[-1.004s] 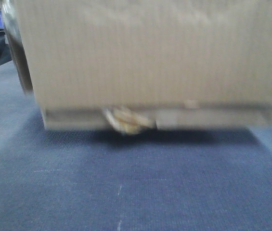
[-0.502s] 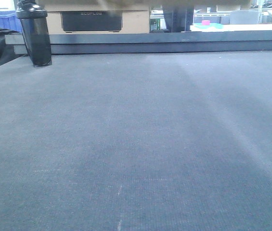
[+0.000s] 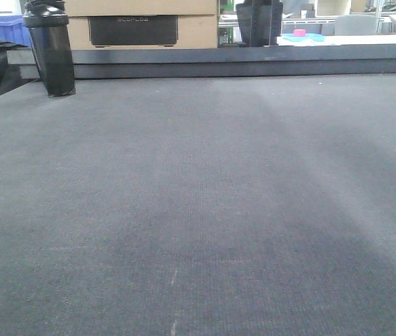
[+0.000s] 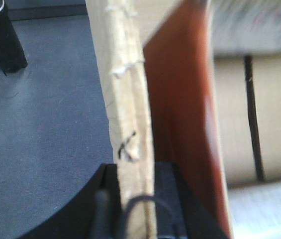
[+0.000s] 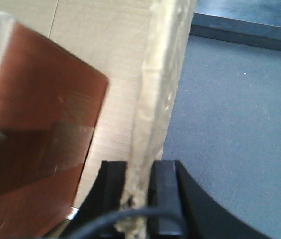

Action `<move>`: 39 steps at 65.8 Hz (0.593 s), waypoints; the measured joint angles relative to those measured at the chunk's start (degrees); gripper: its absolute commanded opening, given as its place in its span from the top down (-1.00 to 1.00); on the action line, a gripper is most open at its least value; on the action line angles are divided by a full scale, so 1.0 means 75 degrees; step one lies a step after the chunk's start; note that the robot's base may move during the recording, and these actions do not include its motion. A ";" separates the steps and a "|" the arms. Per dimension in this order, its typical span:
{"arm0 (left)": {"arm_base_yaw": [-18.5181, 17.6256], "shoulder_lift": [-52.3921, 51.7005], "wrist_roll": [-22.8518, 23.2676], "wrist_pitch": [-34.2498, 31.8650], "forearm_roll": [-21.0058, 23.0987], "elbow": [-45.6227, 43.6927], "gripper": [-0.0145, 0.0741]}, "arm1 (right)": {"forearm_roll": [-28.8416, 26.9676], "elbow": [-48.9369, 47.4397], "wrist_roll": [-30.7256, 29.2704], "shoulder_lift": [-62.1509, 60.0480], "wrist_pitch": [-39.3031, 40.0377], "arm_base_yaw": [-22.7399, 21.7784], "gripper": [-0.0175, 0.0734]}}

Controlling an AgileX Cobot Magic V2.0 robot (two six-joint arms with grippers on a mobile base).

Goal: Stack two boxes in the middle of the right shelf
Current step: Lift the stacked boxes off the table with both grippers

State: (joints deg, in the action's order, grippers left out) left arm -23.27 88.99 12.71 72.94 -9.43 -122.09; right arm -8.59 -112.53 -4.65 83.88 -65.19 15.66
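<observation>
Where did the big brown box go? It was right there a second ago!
The cardboard box rose up out of the front view; the left gripper and right gripper each pinch one of its walls. The black bottle and gray mat stayed put.

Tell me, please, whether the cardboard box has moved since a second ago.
Yes. It has risen off the mat and out of the front view while the black bottle stayed put; the box now shows only in wrist views.

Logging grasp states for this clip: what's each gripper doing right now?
Left gripper: closed on the box wall.
Right gripper: closed on the box wall.
</observation>
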 measured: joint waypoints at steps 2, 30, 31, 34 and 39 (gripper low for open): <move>0.0000 0.0000 0.0000 0.0000 0.0000 0.0000 0.92 | 0.0000 0.0000 0.0000 0.0000 0.0018 0.0000 0.97; 0.0000 0.0000 0.0000 0.0000 -0.0014 0.0000 0.92 | -0.0015 0.0000 0.0000 0.0000 0.0051 0.0005 0.97; 0.0000 0.0000 0.0000 0.0000 -0.0014 0.0000 0.92 | -0.0015 0.0000 0.0000 0.0000 0.0051 0.0005 0.97; 0.0000 0.0000 0.0000 0.0000 -0.0014 0.0000 0.92 | -0.0015 0.0000 0.0000 0.0000 0.0051 0.0005 0.97; 0.0000 0.0000 0.0000 0.0000 -0.0014 0.0000 0.92 | -0.0015 0.0000 0.0000 0.0000 0.0051 0.0005 0.97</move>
State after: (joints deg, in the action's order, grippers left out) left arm -23.27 88.99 12.71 72.94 -9.53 -122.09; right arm -8.70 -112.53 -4.65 83.88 -64.81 15.70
